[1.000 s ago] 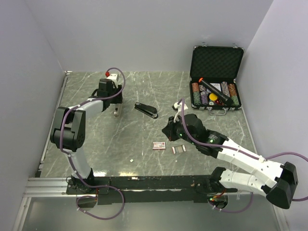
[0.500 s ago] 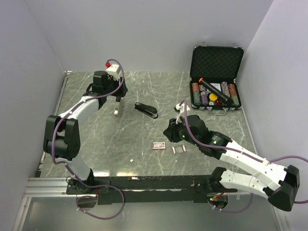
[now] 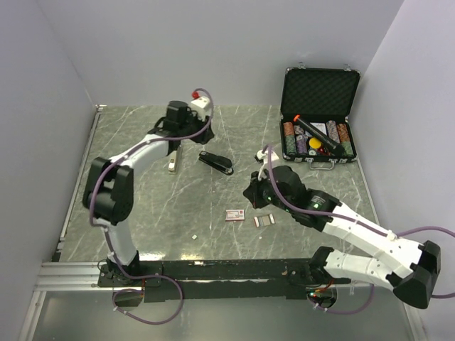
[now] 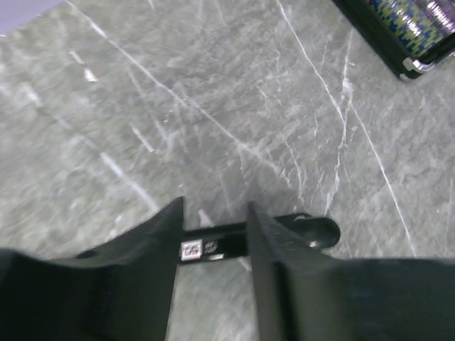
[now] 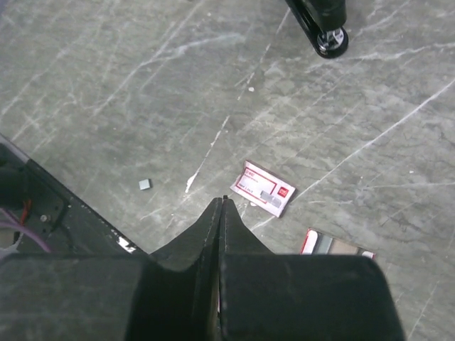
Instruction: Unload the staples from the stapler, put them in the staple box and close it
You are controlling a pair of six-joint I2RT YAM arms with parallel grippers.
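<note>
The slim black stapler (image 3: 215, 163) lies closed on the marble table. My left gripper (image 3: 186, 135) hovers just left of it, open and holding nothing. In the left wrist view the stapler (image 4: 213, 245) shows across the gap of that gripper (image 4: 215, 209), down on the table beyond the fingers. A pale silvery strip (image 3: 171, 165) lies left of the stapler. A tiny grey staple bit (image 3: 194, 236) rests near the front edge, also seen as the bit (image 5: 145, 185). My right gripper (image 3: 250, 193) is shut and empty above the table; its tip (image 5: 222, 200) points toward the stapler's end (image 5: 323, 21).
A flat red-and-white box (image 3: 235, 214) and a small open tray with grey strips (image 3: 264, 221) lie beside my right gripper. An open black case (image 3: 316, 92) with poker chips and a black tube stands at the back right. Walls close in on three sides.
My left arm has swung right from the back left corner to just beside the stapler. The right arm has stayed almost in place.
</note>
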